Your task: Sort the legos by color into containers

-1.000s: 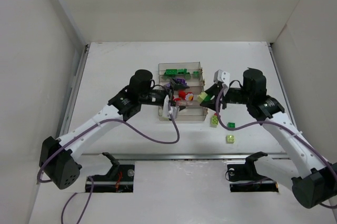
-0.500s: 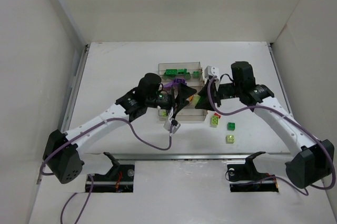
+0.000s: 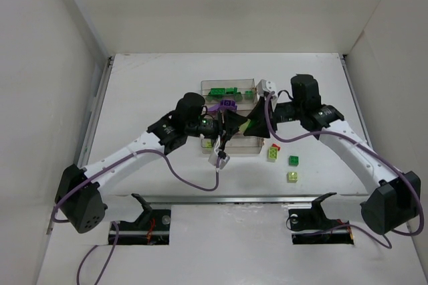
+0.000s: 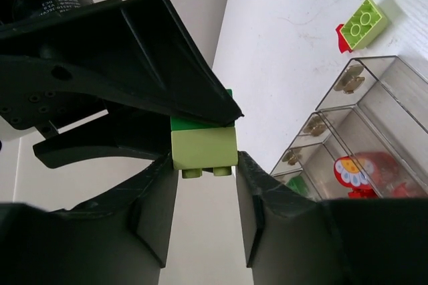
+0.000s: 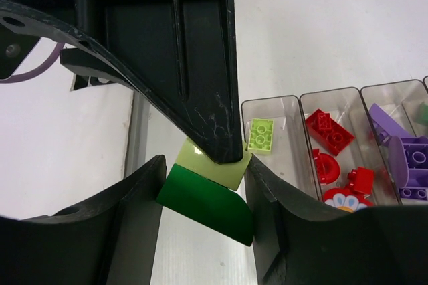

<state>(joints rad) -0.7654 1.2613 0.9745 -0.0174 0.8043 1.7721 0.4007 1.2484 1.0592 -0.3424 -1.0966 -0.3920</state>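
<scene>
Mid-frame in the top view, both grippers meet above the tray (image 3: pixel 206 98). The left gripper (image 4: pixel 204 168) clamps a lime brick (image 4: pixel 204 148). The right gripper (image 5: pixel 204 184) seems to pinch the dark green brick (image 5: pixel 207 206) joined to it.

Tray (image 5: pixel 292 103): clear, smoky grey. Compartments, left to right in the right wrist view:
- one lime tray brick (image 5: pixel 260 135)
- red bricks (image 5: pixel 331 131), with a white-and-red flower piece (image 5: pixel 344 199)
- purple bricks (image 5: pixel 404 154)

Far compartment, top view: dark green bricks (image 3: pixel 223 91).

Left gripper (image 4: pixel 205 171) and right gripper (image 5: pixel 204 178): black. Between them are a pale lime held brick (image 4: pixel 204 146) and a dark green sloped brick (image 5: pixel 207 203).

Loose bricks, right of centre in the top view: lime-on-red pair (image 3: pixel 273 154), green brick (image 3: pixel 293 160), lime single (image 3: pixel 292 176).

Table (image 3: pixel 147 84): white. Cables (image 3: pixel 194 178): purple.
</scene>
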